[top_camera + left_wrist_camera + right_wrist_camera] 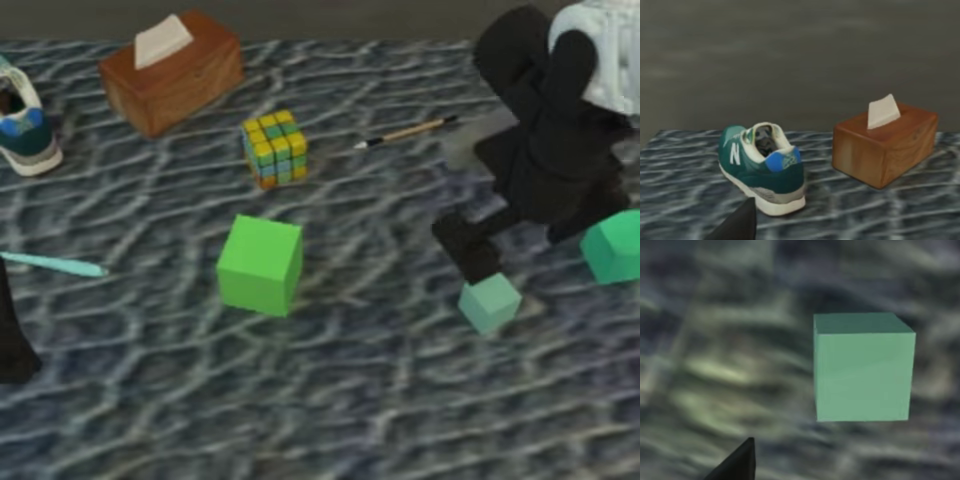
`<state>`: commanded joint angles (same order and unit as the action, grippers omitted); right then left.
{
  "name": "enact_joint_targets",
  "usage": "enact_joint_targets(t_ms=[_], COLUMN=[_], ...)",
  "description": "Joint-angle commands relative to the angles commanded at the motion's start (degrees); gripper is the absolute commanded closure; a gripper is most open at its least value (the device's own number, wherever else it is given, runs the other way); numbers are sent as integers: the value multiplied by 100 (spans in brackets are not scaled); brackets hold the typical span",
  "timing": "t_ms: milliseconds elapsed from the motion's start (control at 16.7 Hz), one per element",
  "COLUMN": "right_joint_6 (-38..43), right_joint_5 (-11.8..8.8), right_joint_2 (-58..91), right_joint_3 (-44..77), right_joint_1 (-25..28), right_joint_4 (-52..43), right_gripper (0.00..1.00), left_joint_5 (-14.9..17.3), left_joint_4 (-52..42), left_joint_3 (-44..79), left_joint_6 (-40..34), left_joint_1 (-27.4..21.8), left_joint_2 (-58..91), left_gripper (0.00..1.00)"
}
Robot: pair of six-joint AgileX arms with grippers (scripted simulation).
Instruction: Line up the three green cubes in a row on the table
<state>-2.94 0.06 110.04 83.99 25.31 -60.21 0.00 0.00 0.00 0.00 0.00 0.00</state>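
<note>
Here, dark wavy-lined table [330, 400], right claw [478, 262] beside mint cube [489, 303], fingers' state unclear.

Tissue box [172, 74]: polished wood grain, paper tissue on top. Mint cube [863, 367]: smooth, matt. Shoe [762, 167] beside box: cloth upper.

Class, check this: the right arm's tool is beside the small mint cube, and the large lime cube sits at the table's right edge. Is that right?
One slip. The top view shows the large lime cube near the table's middle; the emerald cube is at the right edge. The right tool is indeed beside the small mint cube.
</note>
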Motion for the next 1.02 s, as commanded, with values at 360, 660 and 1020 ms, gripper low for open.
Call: enact_joint_targets(t_ms=[360,660,1020], right_joint_6=[-2,-10,14], right_joint_5=[3,3,8], right_joint_2=[478,565,1136], right_joint_3=[372,198,-572], right_joint_1=[102,88,108], right_joint_4=[-267,-27,1373], right_gripper=[0,0,0], left_joint_5=[0,0,0], left_joint_4=[0,0,0], left_joint_3=[0,0,0], left_joint_6=[0,0,0], left_joint_1=[0,0,0], left_joint_2=[0,0,0], left_gripper=[0,0,0])
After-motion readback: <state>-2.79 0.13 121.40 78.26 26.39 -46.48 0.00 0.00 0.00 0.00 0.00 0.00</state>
